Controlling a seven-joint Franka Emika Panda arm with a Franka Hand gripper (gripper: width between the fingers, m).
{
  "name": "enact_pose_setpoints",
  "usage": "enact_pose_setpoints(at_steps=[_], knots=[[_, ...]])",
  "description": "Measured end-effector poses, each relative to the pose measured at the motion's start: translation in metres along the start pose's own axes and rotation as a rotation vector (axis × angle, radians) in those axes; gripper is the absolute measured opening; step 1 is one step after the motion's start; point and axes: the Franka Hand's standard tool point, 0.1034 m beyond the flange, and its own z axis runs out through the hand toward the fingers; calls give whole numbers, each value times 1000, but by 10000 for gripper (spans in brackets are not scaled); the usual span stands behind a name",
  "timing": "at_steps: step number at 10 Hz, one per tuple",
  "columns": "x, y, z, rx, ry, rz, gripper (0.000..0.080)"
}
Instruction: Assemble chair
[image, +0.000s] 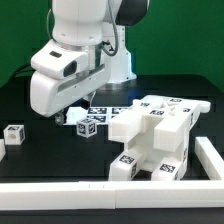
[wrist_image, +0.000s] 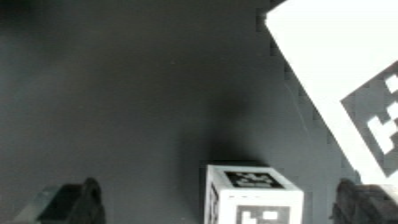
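Note:
The partly joined chair (image: 155, 138), chunky white tagged blocks, stands at the exterior view's right. A small white tagged block (image: 88, 125) lies on the black table next to it. In the wrist view this block (wrist_image: 249, 192) sits between my two dark fingers (wrist_image: 75, 203), closer to one of them, and neither touches it. My gripper (image: 70, 117) hangs low over the block, open and empty; it also shows in the wrist view (wrist_image: 221, 206). Another small tagged block (image: 12, 135) lies at the exterior view's far left.
The marker board (image: 113, 108) lies flat behind the small block, and its white edge with a tag shows in the wrist view (wrist_image: 347, 75). A long white border rail (image: 100, 192) runs along the front and up the exterior view's right side.

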Motion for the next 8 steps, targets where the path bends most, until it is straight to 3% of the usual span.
enact_pose_setpoints(at_steps=[2,3,4,5,6,7,8], knots=[[0,0,0,15,3,161,648],[-1,5,-3,56,-2,324,648],[2,6,-5,80,3,488,648],[5,3,-5,117,-3,657,648],[6,0,-5,198,-35,819,648],[10,8,-8,230,-48,914,648],[13,11,-10,232,-57,976,648]])
